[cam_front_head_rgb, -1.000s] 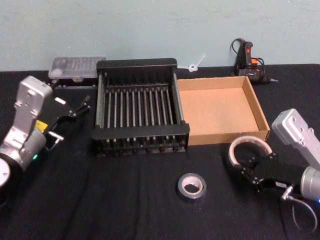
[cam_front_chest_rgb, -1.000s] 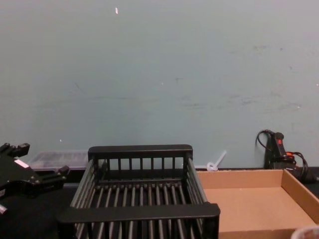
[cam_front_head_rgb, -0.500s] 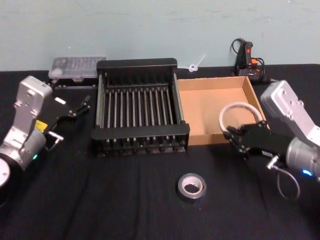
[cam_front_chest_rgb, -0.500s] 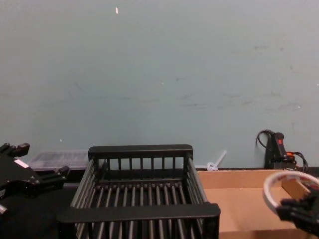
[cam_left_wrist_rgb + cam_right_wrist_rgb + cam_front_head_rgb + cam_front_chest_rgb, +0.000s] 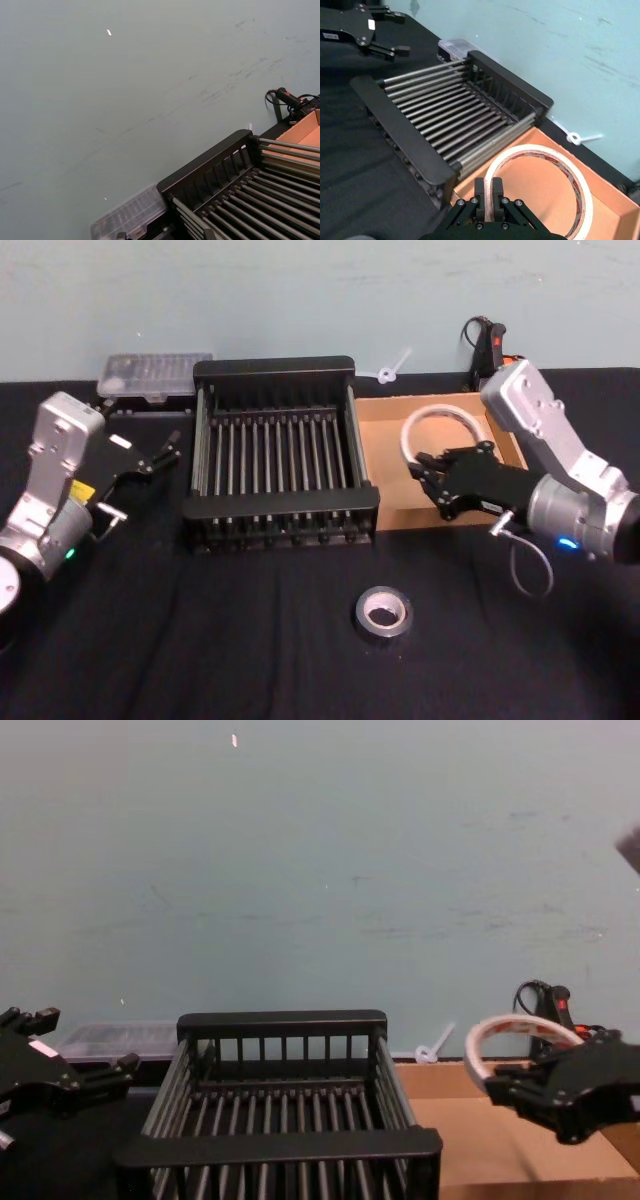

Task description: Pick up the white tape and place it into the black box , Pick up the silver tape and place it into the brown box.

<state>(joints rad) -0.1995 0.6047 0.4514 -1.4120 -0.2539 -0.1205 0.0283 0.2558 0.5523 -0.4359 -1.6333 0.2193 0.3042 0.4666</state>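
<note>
1. The black box [image 5: 275, 455] sits at the table's centre, toward 12 o'clock; only its bare bottom bars show inside.
2. The brown box [image 5: 385, 455] stands touching the black box's 3 o'clock side. Nothing lies on its cardboard floor, though the white tape hangs in the air above it.
3. The right gripper [image 5: 437, 478] hovers over the brown box, at about 2 o'clock from the table's middle. Its fingers [image 5: 481, 199] are narrowed, pinching the white tape's rim.
4. The white tape [image 5: 439, 430] is held nearly flat, tilted slightly; the ring extends away from the fingers toward 1 o'clock, with the clamped part at its 7 o'clock edge. Its red-printed inner face shows in the right wrist view.
5. The silver tape [image 5: 384, 613] lies flat on the black table [image 5: 250, 640] at 6 o'clock, well apart from both boxes and both grippers.
6. The left gripper [image 5: 160, 452] waits at 9 o'clock, beside the black box, its fingers spread and holding nothing.
</note>
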